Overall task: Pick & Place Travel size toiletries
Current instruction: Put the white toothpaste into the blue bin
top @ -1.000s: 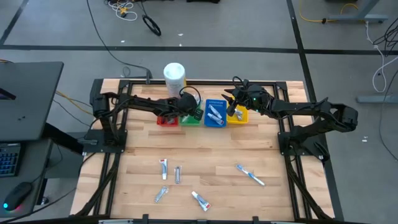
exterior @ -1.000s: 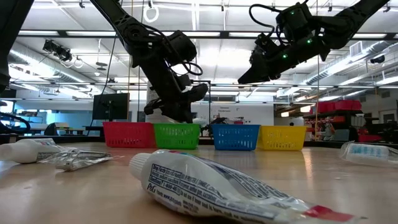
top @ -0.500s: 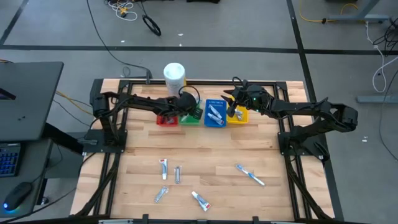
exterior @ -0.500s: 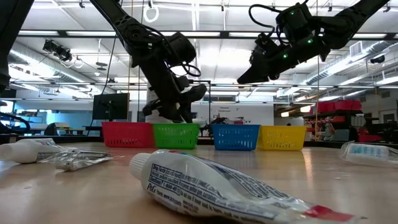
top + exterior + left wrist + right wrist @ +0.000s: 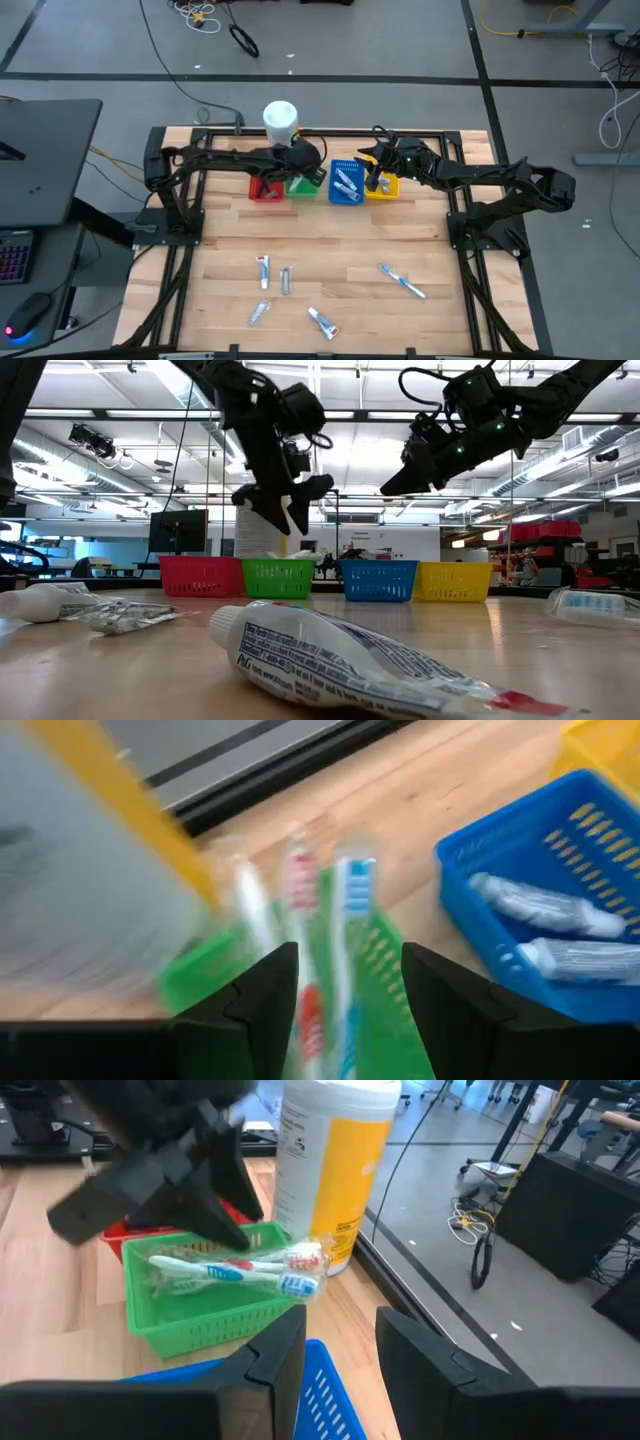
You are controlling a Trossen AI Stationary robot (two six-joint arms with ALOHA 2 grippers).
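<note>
left claw (image 5: 290, 495): we see it open, empty, above the green bin (image 5: 303, 187)
toothbrushes (image 5: 240, 1270): lying across bin, directly below
right claw (image 5: 400, 478): open, empty, over yellow bin (image 5: 385, 186)

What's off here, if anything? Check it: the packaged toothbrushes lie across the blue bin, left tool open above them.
Wrong bin. The packaged toothbrushes lie across the green bin, as the right wrist view shows; the blue bin holds tubes. The left tool is open above them, as stated.
</note>
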